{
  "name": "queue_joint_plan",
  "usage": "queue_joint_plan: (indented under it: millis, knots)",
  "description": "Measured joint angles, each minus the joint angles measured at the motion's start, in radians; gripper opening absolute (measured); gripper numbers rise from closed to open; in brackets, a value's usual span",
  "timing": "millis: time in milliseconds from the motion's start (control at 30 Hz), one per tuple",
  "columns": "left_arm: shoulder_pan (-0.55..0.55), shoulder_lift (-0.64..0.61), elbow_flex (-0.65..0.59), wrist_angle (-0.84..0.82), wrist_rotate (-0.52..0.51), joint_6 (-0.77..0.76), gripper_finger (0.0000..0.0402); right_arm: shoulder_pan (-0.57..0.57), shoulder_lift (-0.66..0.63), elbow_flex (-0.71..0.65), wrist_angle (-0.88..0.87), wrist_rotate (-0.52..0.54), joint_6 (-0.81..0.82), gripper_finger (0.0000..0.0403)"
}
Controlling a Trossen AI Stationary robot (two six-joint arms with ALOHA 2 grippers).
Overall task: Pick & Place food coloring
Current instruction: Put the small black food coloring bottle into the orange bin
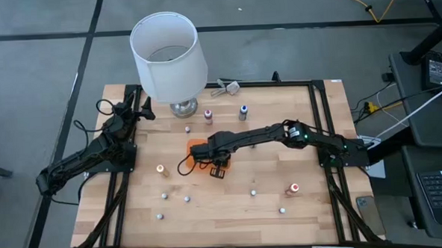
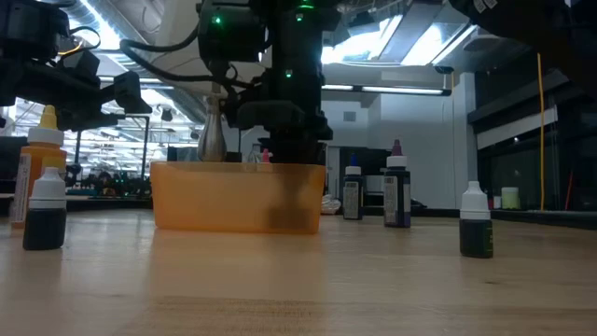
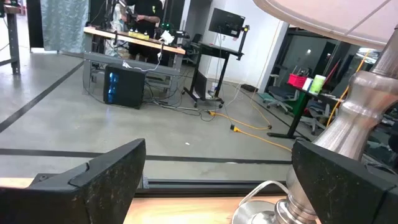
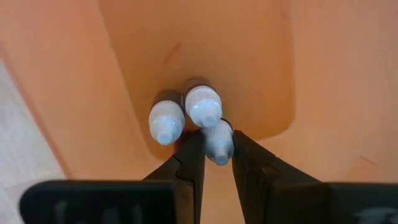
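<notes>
An orange tray (image 1: 197, 149) lies mid-table, and my right gripper (image 1: 220, 167) reaches down into it, shut on a small food coloring bottle (image 4: 217, 140) with a whitish cap. Two more capped bottles (image 4: 166, 121) (image 4: 203, 104) stand upright in the tray right beside it. In the low view the tray (image 2: 215, 198) hides the fingertips. Other bottles stand scattered on the wood, among them an orange one (image 1: 160, 170) and a red one (image 1: 293, 189). My left gripper (image 3: 217, 171) waits open at the far left, beside the lamp's base (image 3: 348, 124). My right gripper pinches the bottle between its two fingers (image 4: 193, 163), just below the whitish cap (image 4: 219, 148). The fingers come from above, pointing down. The bottle stands upright inside the tray next to the two others; whether its bottom touches the tray floor is hidden.
A tall white-shaded lamp (image 1: 168, 53) stands at the far edge, left of centre. Loose bottles stand near it (image 1: 208, 115) (image 1: 243, 110) and along the near side (image 1: 165, 194) (image 1: 282, 209). In the low view, bottles (image 2: 44, 210) (image 2: 476, 222) flank the tray.
</notes>
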Motion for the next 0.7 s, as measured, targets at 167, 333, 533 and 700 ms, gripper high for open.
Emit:
queue_joint_plan:
  millis: [167, 333, 533, 700]
  knots:
    - [0.0, 0.0, 0.0, 0.0, 0.0, 0.0, 0.0391, 0.002, 0.0, 0.0, 0.0, -0.002, 0.002, 0.0071]
    - [0.0, 0.0, 0.0, 0.0, 0.0, 0.0, 0.0391, 0.002, 0.0, 0.0, -0.004, -0.015, 0.002, 0.0072]
    - [0.0, 0.0, 0.0, 0.0, 0.0, 0.0, 0.0391, 0.002, 0.0, 0.0, -0.014, -0.016, 0.0, 0.0088]
    - [0.0, 0.0, 0.0, 0.0, 0.0, 0.0, 0.0391, 0.002, -0.004, 0.0, -0.014, -0.017, -0.01, 0.0118]
